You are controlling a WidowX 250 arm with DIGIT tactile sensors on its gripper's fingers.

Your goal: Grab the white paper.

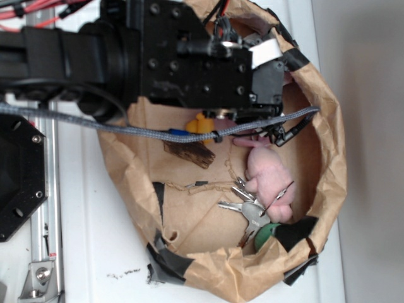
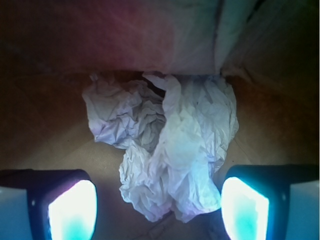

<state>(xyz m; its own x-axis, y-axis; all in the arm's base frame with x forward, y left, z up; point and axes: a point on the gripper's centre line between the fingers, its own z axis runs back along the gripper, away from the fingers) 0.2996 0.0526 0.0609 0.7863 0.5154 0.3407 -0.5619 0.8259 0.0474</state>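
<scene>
In the wrist view the white paper (image 2: 170, 140) is a crumpled, heavily wrinkled wad lying on the brown floor of the bag, up against its far wall. My gripper (image 2: 159, 210) is open. Its two bright pads (image 2: 72, 210) stand wide apart, one on each side of the wad's near lobe. Neither pad touches the paper, and a gap shows only on the left. In the exterior view the black arm and gripper body (image 1: 252, 76) reach into the top of the bag and hide the paper.
The brown paper bag (image 1: 328, 126) walls in the whole space, with its rim patched with black tape. Inside lie a pink plush toy (image 1: 271, 180), a bunch of keys (image 1: 249, 208), a green object (image 1: 268, 232), a yellow toy (image 1: 201, 124) and a dark wooden piece (image 1: 189, 153).
</scene>
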